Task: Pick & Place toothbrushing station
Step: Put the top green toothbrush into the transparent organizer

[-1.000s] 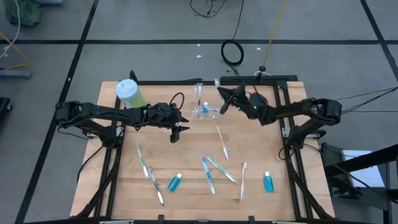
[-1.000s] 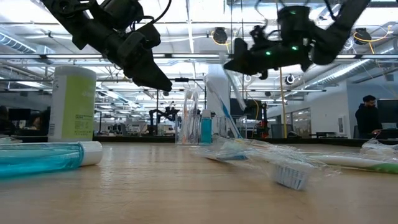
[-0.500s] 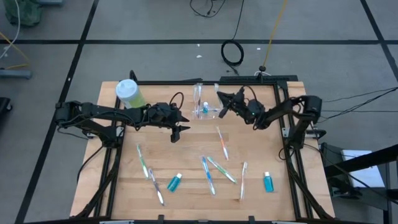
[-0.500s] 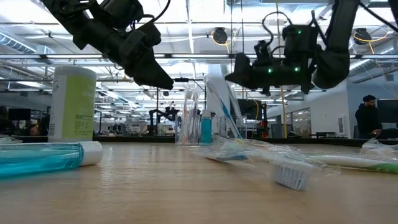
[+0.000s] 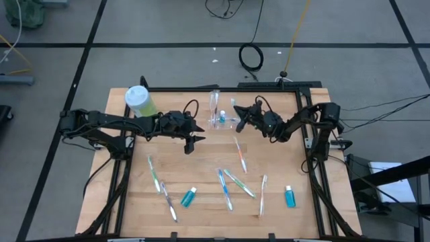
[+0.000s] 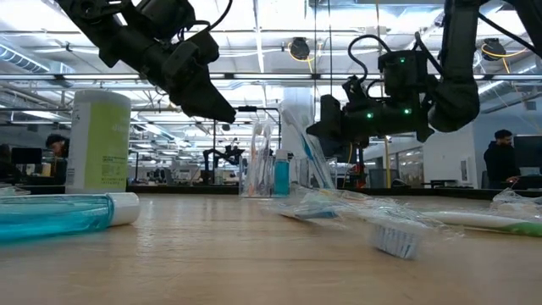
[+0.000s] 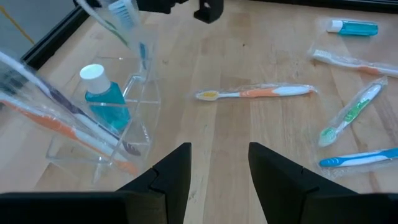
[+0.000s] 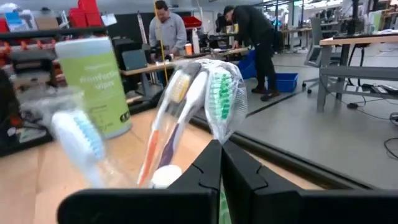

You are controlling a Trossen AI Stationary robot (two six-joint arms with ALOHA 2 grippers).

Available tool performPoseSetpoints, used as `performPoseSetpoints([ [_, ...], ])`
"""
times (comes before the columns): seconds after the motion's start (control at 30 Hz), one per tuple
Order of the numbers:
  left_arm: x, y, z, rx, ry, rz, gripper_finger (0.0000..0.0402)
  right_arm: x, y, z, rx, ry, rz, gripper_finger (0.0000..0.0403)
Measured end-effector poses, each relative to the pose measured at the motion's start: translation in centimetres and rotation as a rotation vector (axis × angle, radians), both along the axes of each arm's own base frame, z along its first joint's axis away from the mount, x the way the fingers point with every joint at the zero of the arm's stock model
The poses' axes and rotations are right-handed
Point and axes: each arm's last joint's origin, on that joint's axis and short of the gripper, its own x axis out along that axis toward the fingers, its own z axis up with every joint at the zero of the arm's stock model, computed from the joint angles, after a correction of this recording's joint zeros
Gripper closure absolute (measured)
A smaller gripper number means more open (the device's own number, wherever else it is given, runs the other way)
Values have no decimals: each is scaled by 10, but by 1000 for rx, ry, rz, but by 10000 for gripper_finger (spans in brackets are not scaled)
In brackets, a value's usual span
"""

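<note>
In right gripper point(image 5: 236, 115), wrapped green toothbrush point(image 8: 225, 99)

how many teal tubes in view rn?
3. One teal tube stands in the clear organizer at the back; one lies flat front-left on the table; one lies front-right. Nothing suggests more are hidden.

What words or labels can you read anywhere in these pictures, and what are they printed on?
"disinfectant wipes": my best reading of the blurred label on the green canister in the right wrist view.
Green canister in the low view: its print is too small to read.
Teal tubes and wrapped toothbrushes: no readable print shows.
</note>
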Motion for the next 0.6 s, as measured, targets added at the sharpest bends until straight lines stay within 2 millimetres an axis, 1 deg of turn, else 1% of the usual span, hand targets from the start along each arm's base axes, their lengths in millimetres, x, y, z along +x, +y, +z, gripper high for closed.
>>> performPoseSetpoints([
  [0.27,0,0,0,-4,5,2,238,-10,13,-12,-18,88,30,403],
  [0.4,0,0,0,-5,5,2,238,-12,16,-12,-75,113,39,402],
  [0.5,0,0,0,-6,4,3,238,-11,17,-9,-96,96,39,393],
  [0.6,0,0,0,-6,4,3,238,-11,17,-9,-98,92,38,375],
])
